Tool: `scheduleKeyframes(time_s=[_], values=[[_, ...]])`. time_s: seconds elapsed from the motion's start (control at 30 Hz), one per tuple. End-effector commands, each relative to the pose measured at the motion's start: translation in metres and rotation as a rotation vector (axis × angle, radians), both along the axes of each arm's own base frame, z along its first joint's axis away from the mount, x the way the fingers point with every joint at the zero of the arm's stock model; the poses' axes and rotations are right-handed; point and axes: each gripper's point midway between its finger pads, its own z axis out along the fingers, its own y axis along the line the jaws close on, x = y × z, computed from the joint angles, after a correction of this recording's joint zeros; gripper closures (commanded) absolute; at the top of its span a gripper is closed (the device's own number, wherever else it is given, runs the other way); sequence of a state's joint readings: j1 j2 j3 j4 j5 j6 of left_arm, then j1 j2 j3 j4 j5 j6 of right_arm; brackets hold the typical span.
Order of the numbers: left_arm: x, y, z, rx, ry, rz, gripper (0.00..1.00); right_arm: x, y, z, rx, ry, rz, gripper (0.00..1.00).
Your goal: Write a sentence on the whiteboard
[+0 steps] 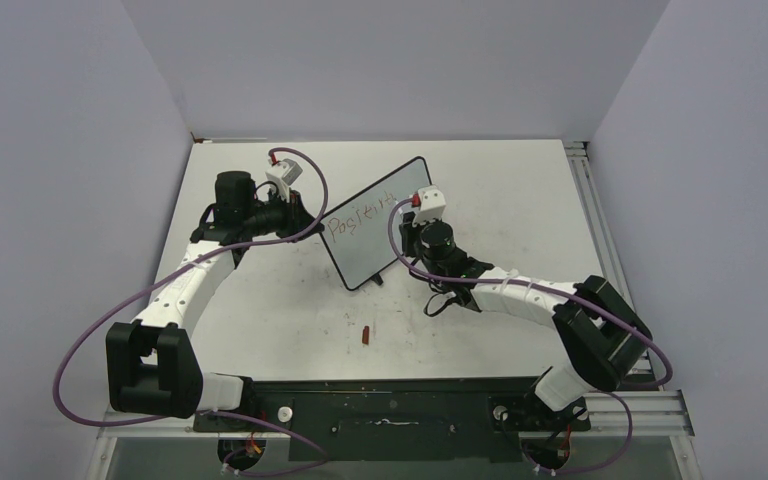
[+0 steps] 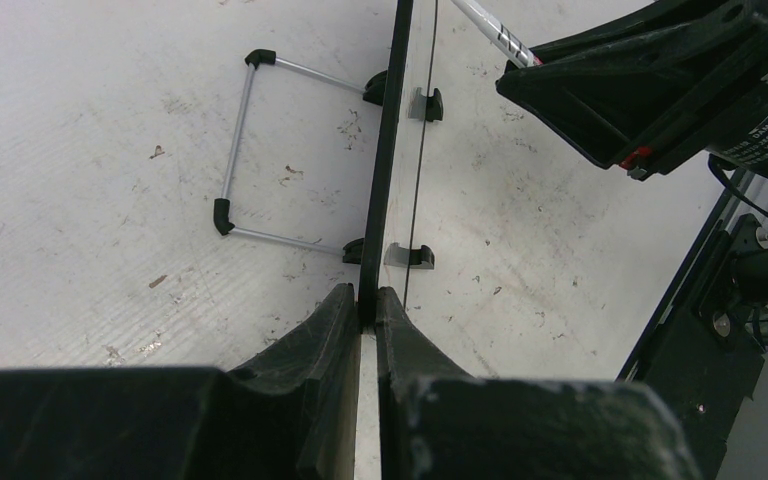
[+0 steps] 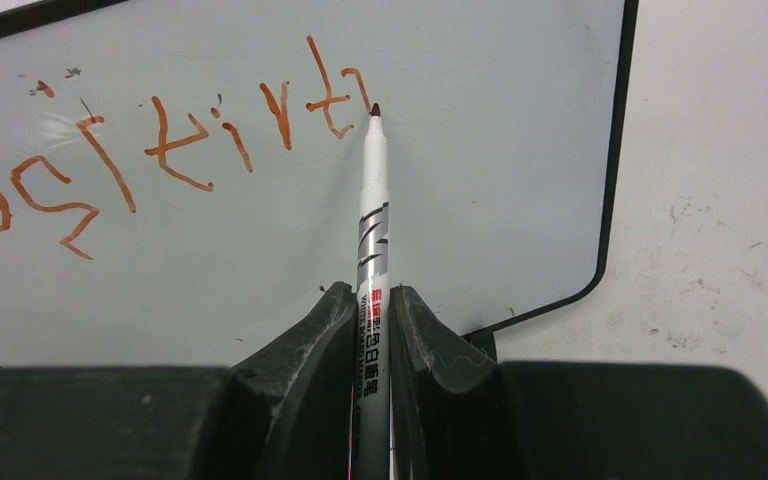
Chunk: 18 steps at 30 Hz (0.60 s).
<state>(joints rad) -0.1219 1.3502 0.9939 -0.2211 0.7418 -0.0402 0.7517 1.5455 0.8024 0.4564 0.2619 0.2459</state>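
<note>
The left gripper (image 2: 368, 298) pinches the edge of the whiteboard (image 1: 378, 222) standing on the table (image 1: 520, 190), the right gripper (image 3: 370, 295) clamps the marker (image 3: 373, 210) with its tip at the last letter of the sentence (image 3: 165, 140), and too hard a push could twist the board and spoil the stroke.

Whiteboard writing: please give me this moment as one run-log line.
left gripper: shut on whiteboard edge | right gripper: shut on marker | marker tip: at last letter of red writing
</note>
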Motion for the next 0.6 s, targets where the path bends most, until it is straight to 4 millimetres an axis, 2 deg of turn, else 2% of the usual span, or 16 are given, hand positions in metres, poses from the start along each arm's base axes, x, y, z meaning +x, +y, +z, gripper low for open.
scheduleKeyframes(time_s=[0.0,0.57], values=[[0.006,-0.001,0.031,-0.013,-0.114,-0.014,1.0,0.009,-0.006,0.04,0.032,-0.087,-0.037,0.95],[0.007,-0.001,0.03,-0.013,-0.111,-0.013,1.0,0.022,0.002,0.04,0.015,-0.1,-0.031,0.95]])
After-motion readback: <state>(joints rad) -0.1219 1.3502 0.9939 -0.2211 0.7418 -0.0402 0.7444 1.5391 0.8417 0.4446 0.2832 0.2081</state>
